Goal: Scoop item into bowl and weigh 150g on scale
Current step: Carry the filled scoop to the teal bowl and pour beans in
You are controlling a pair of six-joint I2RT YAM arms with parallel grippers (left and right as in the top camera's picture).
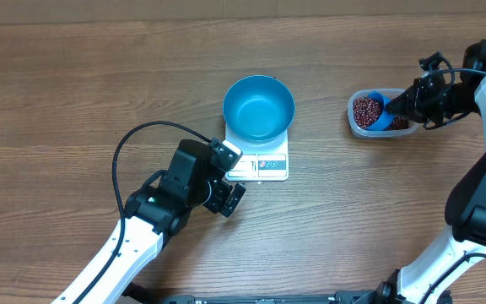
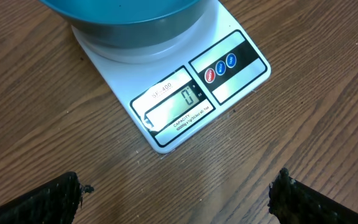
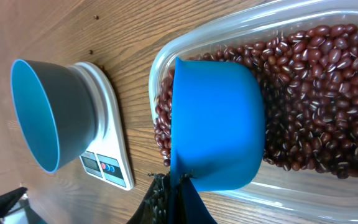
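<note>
The beans (image 3: 316,93) lie in a clear plastic tub (image 1: 354,127) near the right edge of the tabletop. The blue bowl (image 1: 258,108) they must go into sits on the white scale (image 1: 264,165) at the middle of the tabletop, well apart from the tub. From the right gripper (image 1: 397,105) the bowl therefore lies straight to the left, across bare wood. The right arm is the one at the beans; the left is the one at the scale.

The right gripper is clamped tight on the handle of a blue scoop (image 3: 216,124). The scoop's long axis runs roughly left to right, cup end toward the bowl. The cup is inside the tub, down among the beans, and the right wrist view shows its outer wall. Whether it carries a load I cannot tell.

The left gripper (image 2: 179,186) stands with its fingers spread wide and grips nothing. It is just beside the display edge of the scale, on the near side. The bowl looks bare inside and the display shows zero, so I judge that no beans have been weighed yet.
</note>
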